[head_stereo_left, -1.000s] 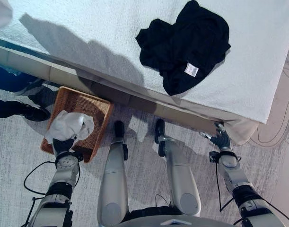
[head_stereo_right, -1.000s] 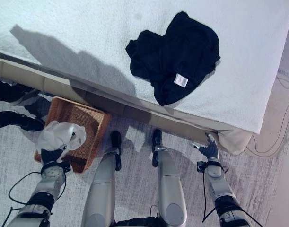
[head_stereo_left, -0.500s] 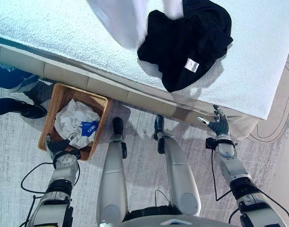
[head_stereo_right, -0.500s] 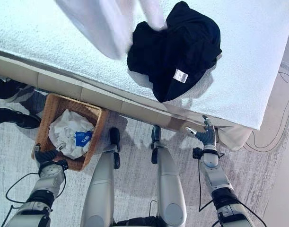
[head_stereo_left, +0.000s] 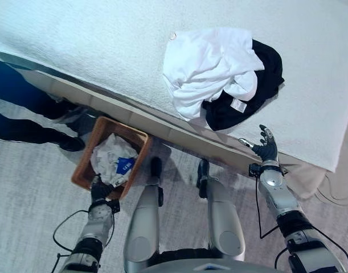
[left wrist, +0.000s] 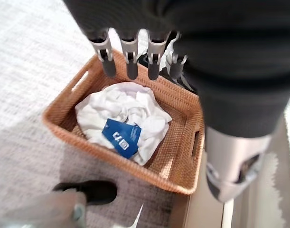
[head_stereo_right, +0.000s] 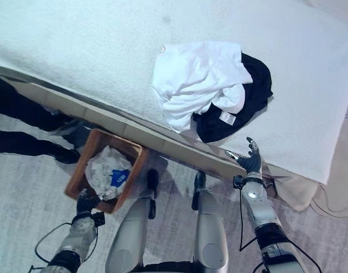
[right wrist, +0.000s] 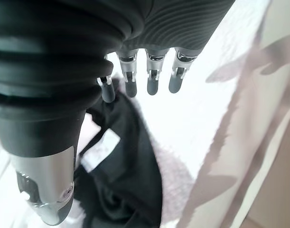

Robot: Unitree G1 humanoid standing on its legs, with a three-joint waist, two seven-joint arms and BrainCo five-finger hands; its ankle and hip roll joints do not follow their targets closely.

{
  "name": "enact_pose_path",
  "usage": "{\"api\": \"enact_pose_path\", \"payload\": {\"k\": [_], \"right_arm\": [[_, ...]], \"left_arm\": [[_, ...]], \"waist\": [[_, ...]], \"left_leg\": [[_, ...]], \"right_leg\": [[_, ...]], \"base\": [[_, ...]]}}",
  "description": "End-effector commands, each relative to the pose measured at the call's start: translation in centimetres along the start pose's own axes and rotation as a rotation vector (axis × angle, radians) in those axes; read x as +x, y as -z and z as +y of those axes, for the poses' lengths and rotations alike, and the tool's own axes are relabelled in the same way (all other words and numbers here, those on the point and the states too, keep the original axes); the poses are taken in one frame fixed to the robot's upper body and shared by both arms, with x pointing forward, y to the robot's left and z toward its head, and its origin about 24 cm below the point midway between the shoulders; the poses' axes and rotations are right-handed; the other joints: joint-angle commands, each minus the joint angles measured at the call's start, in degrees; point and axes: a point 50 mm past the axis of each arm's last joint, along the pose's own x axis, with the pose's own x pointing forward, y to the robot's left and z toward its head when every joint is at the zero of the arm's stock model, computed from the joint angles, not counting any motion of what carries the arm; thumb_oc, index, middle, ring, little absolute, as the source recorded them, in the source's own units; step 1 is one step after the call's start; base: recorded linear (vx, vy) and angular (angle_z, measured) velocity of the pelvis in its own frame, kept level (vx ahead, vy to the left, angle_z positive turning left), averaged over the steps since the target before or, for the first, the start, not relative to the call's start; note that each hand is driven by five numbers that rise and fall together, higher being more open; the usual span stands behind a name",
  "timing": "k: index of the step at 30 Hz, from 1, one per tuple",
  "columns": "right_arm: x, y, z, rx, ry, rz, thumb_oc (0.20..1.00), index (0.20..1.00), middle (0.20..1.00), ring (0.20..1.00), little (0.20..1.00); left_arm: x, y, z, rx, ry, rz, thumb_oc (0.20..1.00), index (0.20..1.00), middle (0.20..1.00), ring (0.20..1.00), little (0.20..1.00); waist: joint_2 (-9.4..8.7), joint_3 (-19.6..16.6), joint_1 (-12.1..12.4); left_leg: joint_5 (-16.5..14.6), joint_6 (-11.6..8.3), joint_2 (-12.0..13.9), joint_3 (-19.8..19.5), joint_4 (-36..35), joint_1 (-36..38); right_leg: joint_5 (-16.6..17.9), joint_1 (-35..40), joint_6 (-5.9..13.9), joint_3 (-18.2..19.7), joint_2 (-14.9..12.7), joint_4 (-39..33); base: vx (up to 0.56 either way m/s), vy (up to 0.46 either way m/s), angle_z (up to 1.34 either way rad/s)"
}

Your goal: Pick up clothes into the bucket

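— Where are the clothes?
— White garment (left wrist: 128, 114) in the wicker basket (head_stereo_left: 91, 149); white shirt (head_stereo_left: 211, 68) over black garment (head_stereo_left: 259, 91) on the bed (head_stereo_left: 82, 45).
— Hands?
— Left hand (head_stereo_left: 99, 190) by the basket, right hand (head_stereo_left: 266, 151) at the bed's edge; fingers straight, empty.

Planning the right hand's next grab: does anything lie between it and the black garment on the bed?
Nothing visible. The right hand, fingers open, hovers at the bed's edge just short of the black garment. A white garment covers the black one's far part, not the near side.
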Motion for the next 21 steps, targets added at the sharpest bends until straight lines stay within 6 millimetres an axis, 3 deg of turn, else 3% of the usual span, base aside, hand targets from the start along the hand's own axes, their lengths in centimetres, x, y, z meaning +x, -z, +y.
{"api": "enact_pose_path", "payload": {"k": [1, 6, 9, 10, 11, 12, 14, 15, 21], "right_arm": [[1.4, -1.6, -3.9, -0.099, 0.130, -0.080, 1.000, 1.000, 1.000, 1.000, 1.000], [3.6, -4.1, -5.2, -0.175, 0.201, -0.141, 1.000, 1.000, 1.000, 1.000, 1.000], [5.0, -7.3, -6.0, -0.234, 0.261, -0.243, 1.000, 1.000, 1.000, 1.000, 1.000], [5.1, -7.4, -6.0, -0.234, 0.261, -0.243, 1.000, 1.000, 1.000, 1.000, 1.000], [5.6, -9.2, -6.1, -0.274, 0.282, -0.307, 1.000, 1.000, 1.000, 1.000, 1.000], [5.6, -9.3, -6.0, -0.274, 0.282, -0.308, 1.000, 1.000, 1.000, 1.000, 1.000], [6.3, -11.2, -6.5, -0.339, 0.301, -0.367, 1.000, 1.000, 1.000, 1.000, 1.000], [7.1, -13.5, -7.3, -0.425, 0.327, -0.418, 1.000, 1.000, 1.000, 1.000, 1.000], [9.2, -18.0, -8.9, -0.610, 0.364, -0.440, 1.000, 1.000, 1.000, 1.000, 1.000]], "left_arm": [[-0.7, 1.1, -0.7, 0.080, 0.084, -0.004, 1.000, 1.000, 1.000, 1.000, 1.000], [-1.5, 2.4, -2.1, 0.159, 0.169, 0.020, 1.000, 1.000, 1.000, 1.000, 1.000], [-2.1, 2.7, -3.1, 0.217, 0.226, 0.008, 1.000, 1.000, 1.000, 1.000, 1.000], [-2.0, 2.7, -3.1, 0.217, 0.226, 0.007, 1.000, 1.000, 1.000, 1.000, 1.000], [-2.2, 2.7, -3.6, 0.243, 0.246, -0.005, 1.000, 1.000, 1.000, 1.000, 1.000], [-2.2, 2.7, -3.6, 0.242, 0.246, -0.005, 1.000, 1.000, 1.000, 1.000, 1.000], [-2.2, 2.4, -3.8, 0.274, 0.260, -0.028, 1.000, 1.000, 1.000, 1.000, 1.000], [-2.2, 1.9, -3.9, 0.296, 0.273, -0.059, 1.000, 1.000, 1.000, 1.000, 1.000], [-2.4, 1.1, -4.4, 0.341, 0.321, -0.122, 1.000, 1.000, 1.000, 1.000, 1.000]], "waist": [[3.03, -1.7, 0.5], [4.76, -3.0, 1.6], [5.63, -3.1, 2.4], [5.64, -3.0, 2.4], [5.81, -2.9, 2.8], [5.82, -2.8, 2.8], [5.93, -2.6, 3.2], [5.94, -2.4, 3.9], [6.04, -1.1, 5.8]], "left_leg": [[-2.5, -0.34, -0.6, -3.2, 1.5, 0.4], [-0.7, -0.93, -0.4, -4.3, -1.4, 2.1], [-0.5, -0.99, -0.4, -5.0, -1.2, 2.2], [-0.5, -0.99, -0.4, -5.0, -1.2, 2.2], [-0.4, -0.98, -0.5, -5.4, -1.2, 2.1], [-0.4, -0.98, -0.5, -5.4, -1.2, 2.1], [-0.3, -1.01, -0.6, -5.9, -1.1, 1.9], [-0.2, -1.03, -0.7, -6.3, -1.0, 1.6], [0.0, -1.18, -1.3, -8.1, 0.1, 0.0]], "right_leg": [[-0.4, 4.2, 1.45, -0.5, -0.9, -2.7], [-1.1, 5.3, 1.10, -1.8, -0.8, -2.8], [-1.7, 5.3, 1.09, -2.3, -1.0, -1.9], [-1.7, 5.3, 1.09, -2.3, -1.0, -1.9], [-2.1, 5.1, 1.00, -2.4, -1.0, -1.1], [-2.1, 5.1, 1.00, -2.4, -1.0, -1.1], [-2.4, 4.8, 0.91, -2.6, -1.2, -0.3], [-2.6, 4.5, 0.90, -2.9, -1.3, 0.3], [-3.1, 3.6, 0.78, -4.4, -2.2, 2.1]], "base": [[-0.02, -0.088, 0.18], [-0.01, -0.064, 0.17], [0.00, -0.052, 0.12], [0.00, -0.041, 0.11], [0.00, -0.026, 0.07], [0.00, -0.036, 0.05], [-0.01, -0.036, 0.08], [-0.02, -0.055, 0.09], [-0.02, -0.044, 0.16]]}}
